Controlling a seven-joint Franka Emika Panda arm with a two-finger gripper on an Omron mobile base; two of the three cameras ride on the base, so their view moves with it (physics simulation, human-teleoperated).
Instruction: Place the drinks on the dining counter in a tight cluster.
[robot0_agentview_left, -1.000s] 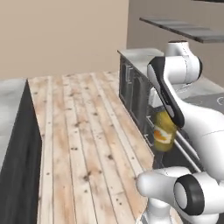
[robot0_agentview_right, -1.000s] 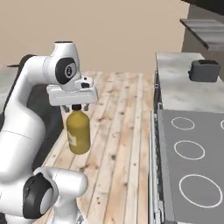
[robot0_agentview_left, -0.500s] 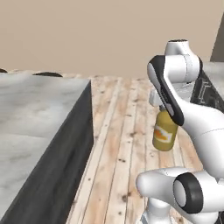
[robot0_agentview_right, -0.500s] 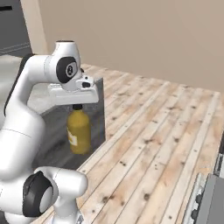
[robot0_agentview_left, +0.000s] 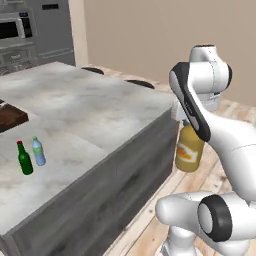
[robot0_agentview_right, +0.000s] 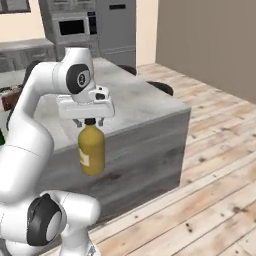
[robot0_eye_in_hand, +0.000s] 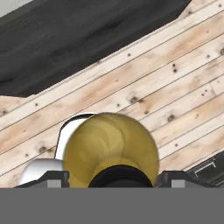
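The end effector (robot0_agentview_right: 89, 121) is gripping the juice jug (robot0_agentview_right: 92, 150) by its neck beside the table (robot0_agentview_left: 95, 110). It should be lifting clear of the edge, then setting down touching the green bottle (robot0_agentview_left: 24, 159) and water bottle (robot0_agentview_left: 38, 151)

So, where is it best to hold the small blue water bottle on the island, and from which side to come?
Grip the water bottle at its neck under the cap, coming straight down from above. It stands upright, and the green bottle stands close beside it, so a side approach would probably bump that one.
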